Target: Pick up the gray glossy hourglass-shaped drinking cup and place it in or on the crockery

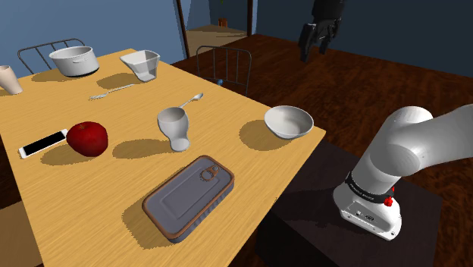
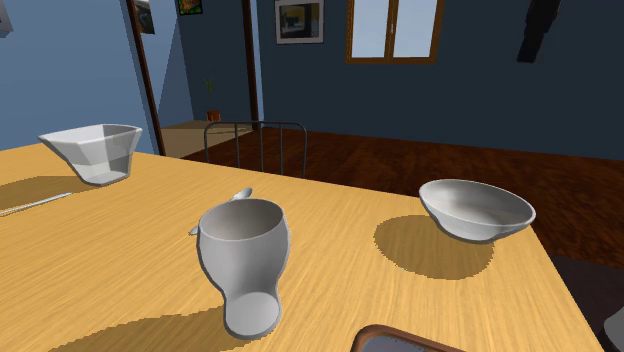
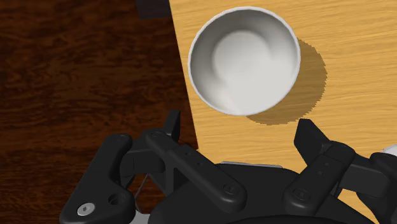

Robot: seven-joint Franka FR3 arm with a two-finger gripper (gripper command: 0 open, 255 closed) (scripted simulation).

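The gray glossy hourglass-shaped drinking cup (image 1: pixel 174 127) (image 2: pixel 245 260) stands mouth up on its flared foot near the middle of the light wooden table (image 1: pixel 91 190), free of the hand and casting a shadow on the wood. A small metal spoon (image 1: pixel 191 99) lies just behind it, toward the far edge where a dark wire-backed chair (image 1: pixel 227 70) stands.

The plain white round bowl (image 1: pixel 289 121) (image 2: pixel 476 208) (image 3: pixel 244 60) sits upright and empty close to the table corner nearest the robot's stand, well apart from the cup.

The all-black two-finger hand (image 1: pixel 315 47) (image 3: pixel 242 127) hangs high in the air, well apart from the cup, with mostly the blue-gray wall behind it in the shoulder view. Its fingers stand wide apart and hold nothing. In the wrist view it looks down on the bowl and the table edge beside it.

A flat gray rectangular tin with a ring pull (image 1: pixel 189 197) lies toward the near edge. A dark red apple (image 1: pixel 87 138) rests beside a white slab phone (image 1: pixel 43 143). Near the far corner sit a white pot (image 1: pixel 73 61) and a pale square-sided cup (image 1: pixel 141 64) (image 2: pixel 92 152).
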